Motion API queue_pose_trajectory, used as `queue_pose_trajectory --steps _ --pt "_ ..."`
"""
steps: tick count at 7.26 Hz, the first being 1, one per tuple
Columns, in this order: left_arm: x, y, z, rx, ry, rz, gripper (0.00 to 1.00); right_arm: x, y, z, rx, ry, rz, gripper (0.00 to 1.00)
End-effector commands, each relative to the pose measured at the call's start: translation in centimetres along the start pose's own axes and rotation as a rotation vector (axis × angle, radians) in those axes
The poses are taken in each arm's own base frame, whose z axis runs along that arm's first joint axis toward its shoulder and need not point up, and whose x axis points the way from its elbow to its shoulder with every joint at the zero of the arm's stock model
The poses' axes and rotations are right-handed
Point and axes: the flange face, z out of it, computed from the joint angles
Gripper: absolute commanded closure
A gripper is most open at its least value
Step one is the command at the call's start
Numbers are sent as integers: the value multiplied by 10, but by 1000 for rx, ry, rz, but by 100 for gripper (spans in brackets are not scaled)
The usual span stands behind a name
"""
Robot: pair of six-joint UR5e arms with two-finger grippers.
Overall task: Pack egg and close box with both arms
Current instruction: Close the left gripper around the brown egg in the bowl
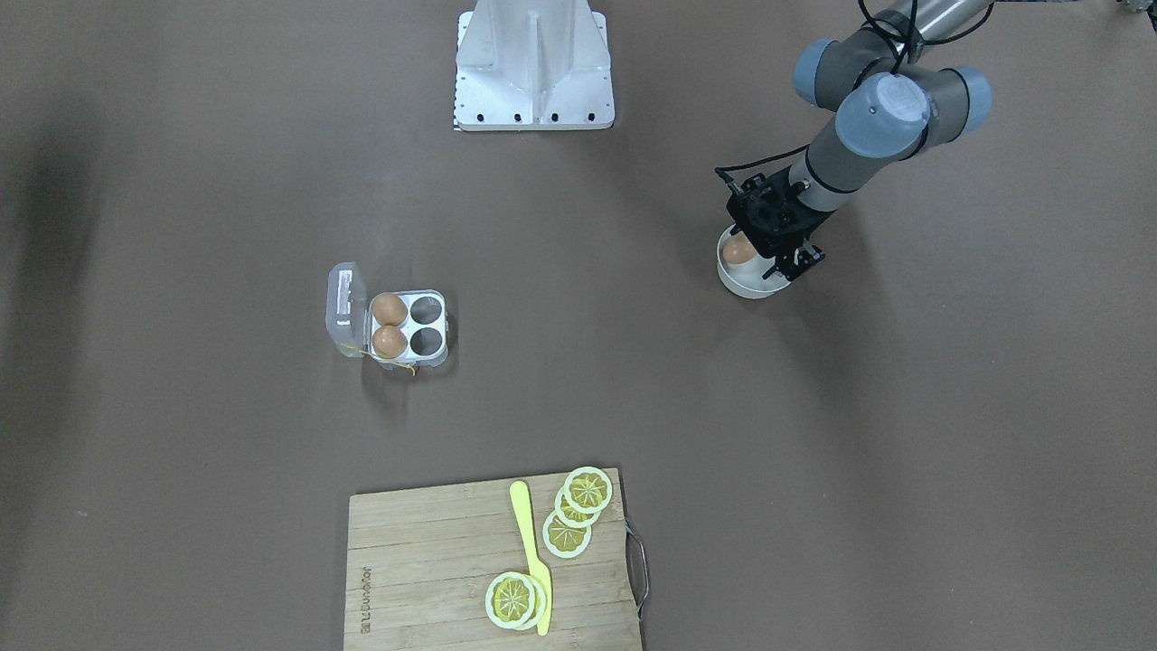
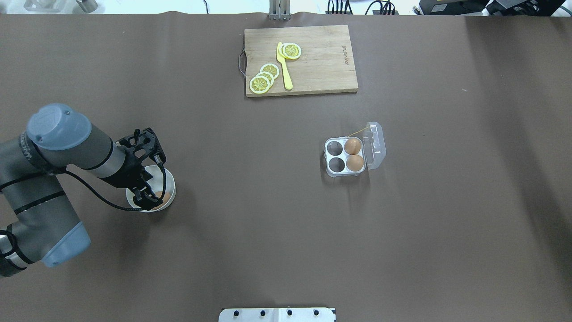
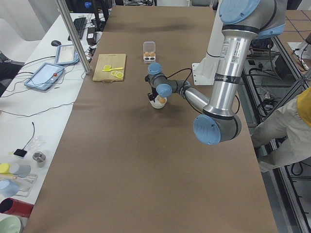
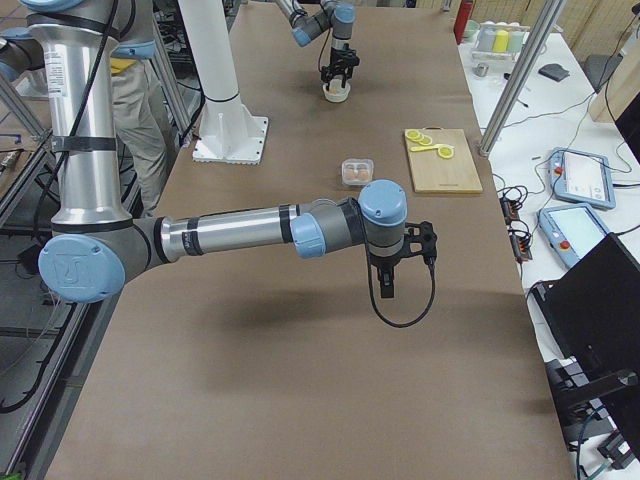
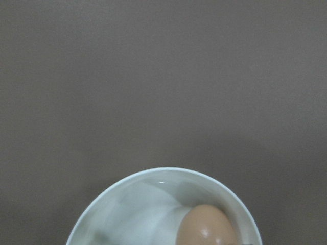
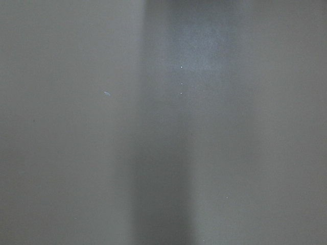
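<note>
A light-brown egg (image 1: 739, 250) lies in a round white bowl (image 1: 750, 285); the left wrist view shows the egg (image 5: 204, 227) at its bottom edge, inside the bowl (image 5: 127, 204). My left gripper (image 1: 770, 260) reaches down into the bowl right beside the egg (image 2: 161, 197), and its jaws look open. The box (image 1: 426, 325) stands mid-table with its clear lid (image 1: 342, 312) swung open. It holds two eggs (image 1: 389, 309) on the lid side, and its two other cells are empty. My right gripper (image 4: 395, 275) hovers over bare table; I cannot tell whether it is open or shut.
A wooden cutting board (image 1: 434, 570) with lemon slices (image 1: 586, 490) and a yellow knife (image 1: 529, 551) lies at the table edge far from the robot. The white metal stand (image 1: 533, 72) is at the robot's side. A person stands near the robot's base in the side views.
</note>
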Motion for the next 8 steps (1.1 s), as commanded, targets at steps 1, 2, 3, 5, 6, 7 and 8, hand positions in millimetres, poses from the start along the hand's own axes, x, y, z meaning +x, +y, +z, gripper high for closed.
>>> queue_pose_trajectory --steps 1,2,3,5,6,7,8 --pt "0 0 0 0 1 1 16 0 0 0 0 0 -1 0" --pt "-1 0 0 -1 -1 -1 16 -1 0 0 1 -2 -3 0" --pt "0 0 0 0 2 2 16 0 0 0 0 -1 0 0" --pt "2 -2 0 1 11 4 16 -1 0 -1 2 -2 -4 0" --pt "2 -3 -1 3 12 5 16 -3 0 -2 5 -2 -7 0" --pt "2 -5 -1 6 12 7 16 -3 0 -2 5 -2 -6 0" --pt "2 -6 -2 7 12 8 16 -3 0 -2 5 -2 -7 0"
